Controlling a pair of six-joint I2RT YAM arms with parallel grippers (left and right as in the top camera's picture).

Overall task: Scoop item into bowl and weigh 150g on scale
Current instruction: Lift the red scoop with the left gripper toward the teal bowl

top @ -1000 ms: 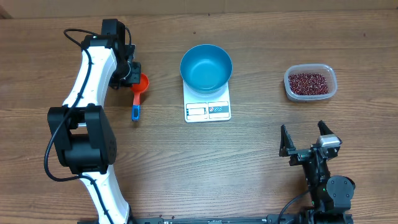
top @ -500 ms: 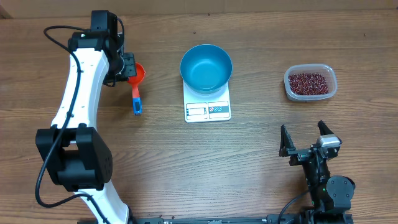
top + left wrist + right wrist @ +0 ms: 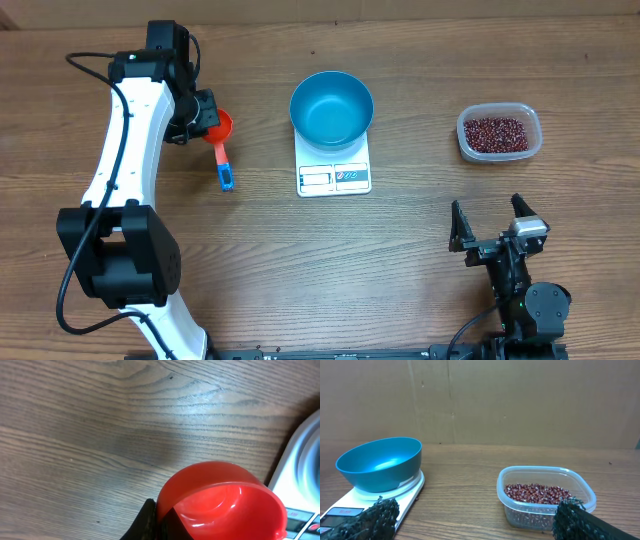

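**Scoop in left pincer, beans in their tub at right**

At the far left of the counter (image 3: 300, 260): left pincer (image 3: 203, 112), closed on the cup rim of an orange-red scoop (image 3: 222, 128). Well apart from the beans, with bowl and scale in between. Cup turned open side up and seen empty from the left wrist. Handle running toward the near edge, ending in a blue tip. Lifted clear of the wood.

In the middle: bowl (image 3: 331, 108), sky blue and empty, seated on the rear part of the scale (image 3: 334, 178). Display and buttons left bare along the front edge. Reading too small to make out.

At the far right: beans (image 3: 493, 132), dark red, lying as a shallow layer in a clear tub (image 3: 534, 146) with rounded corners. Well apart from the scale, in about the same row across the counter.

At the near right: right pincer (image 3: 487, 208), spread wide and holding nothing. Raised well over the wood, facing the tub and the bowl, touching neither. Both dark fingers at the bottom corners of the right wrist view, tub and bowl beyond them.
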